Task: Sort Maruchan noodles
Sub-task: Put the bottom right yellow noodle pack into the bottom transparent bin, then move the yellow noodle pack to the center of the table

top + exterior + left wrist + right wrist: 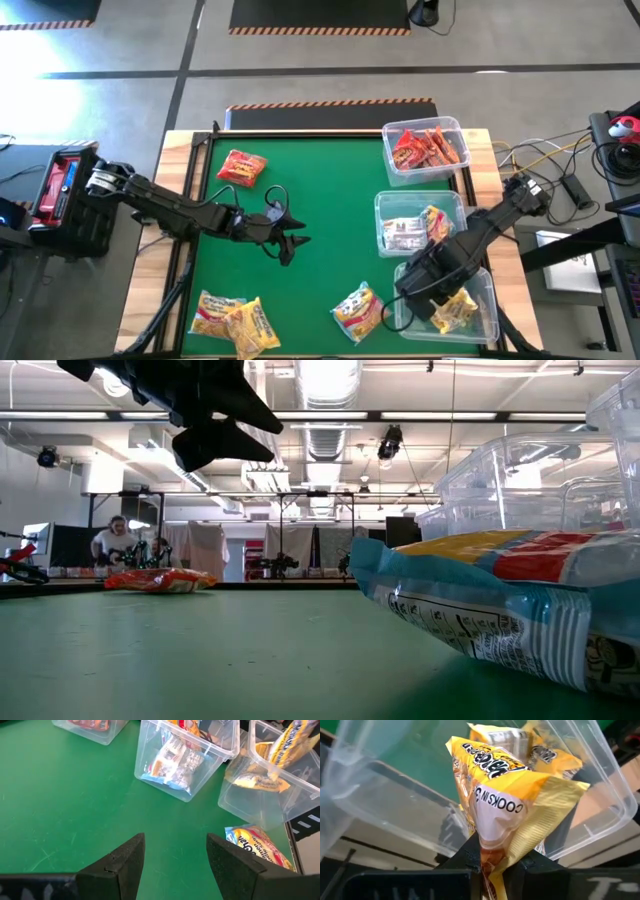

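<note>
My right gripper [432, 303] is over the near clear bin [487, 300] at the table's right edge, shut on a yellow noodle packet [505, 785]. Another yellow packet [542, 752] lies in that bin. My left gripper [290, 246] hovers open over the middle of the green table, touching nothing. Loose packets lie flat on the table: a red one [241, 167] far left, two yellow ones [235, 320] near left, and a yellow-and-blue one [358, 312] beside the near bin. My right gripper pinches the yellow packet between its two fingers at one crumpled end [492, 847]. The fingers come slanting down from the far right. The packet sticks out past the fingertips into the near bin's opening. Whether its free end touches the bin I cannot tell.
Three clear bins stand in a row along the right side: the far one [452, 126] holds red packets, the middle one [385, 205] holds a blue-and-white packet and a yellow-and-red one. Open green table [330, 200] lies between the bins and the loose packets. A person [115, 540] shows in the room beyond.
</note>
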Robot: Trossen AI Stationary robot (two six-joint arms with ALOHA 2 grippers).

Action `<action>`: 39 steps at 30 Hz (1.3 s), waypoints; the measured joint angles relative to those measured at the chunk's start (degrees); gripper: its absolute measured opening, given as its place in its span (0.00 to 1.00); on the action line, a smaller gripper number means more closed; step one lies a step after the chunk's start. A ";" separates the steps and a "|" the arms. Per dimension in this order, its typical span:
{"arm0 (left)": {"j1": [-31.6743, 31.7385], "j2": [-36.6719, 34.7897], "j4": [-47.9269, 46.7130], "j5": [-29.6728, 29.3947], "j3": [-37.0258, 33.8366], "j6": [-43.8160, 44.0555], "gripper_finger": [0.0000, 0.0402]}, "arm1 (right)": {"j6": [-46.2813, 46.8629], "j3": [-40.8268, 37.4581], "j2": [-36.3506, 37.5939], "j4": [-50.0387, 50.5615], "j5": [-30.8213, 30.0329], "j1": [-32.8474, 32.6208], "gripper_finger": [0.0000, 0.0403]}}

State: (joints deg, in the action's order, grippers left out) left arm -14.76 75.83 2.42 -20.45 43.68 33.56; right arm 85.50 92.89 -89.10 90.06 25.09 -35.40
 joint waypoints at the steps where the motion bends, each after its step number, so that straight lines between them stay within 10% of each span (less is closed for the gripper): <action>1: 0.00 0.00 -0.01 0.00 0.00 0.08 0.48 | -0.32 -0.59 0.00 -0.02 0.40 -0.02 0.08; 19: 0.00 0.72 -0.11 0.02 0.00 3.64 0.48 | -18.61 0.18 0.84 -0.06 7.57 4.30 0.37; 29: 0.31 0.68 -7.80 0.00 1.63 15.62 0.48 | -45.32 3.93 0.94 -2.95 -13.71 14.92 0.35; 39: -5.50 1.70 -36.88 7.18 14.77 36.06 0.48 | -66.27 4.00 0.96 -10.64 -31.54 25.56 0.34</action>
State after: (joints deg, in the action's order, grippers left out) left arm -20.26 77.53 -34.47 -13.27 58.45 69.62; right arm 19.23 96.89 -88.14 79.42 -6.45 -9.84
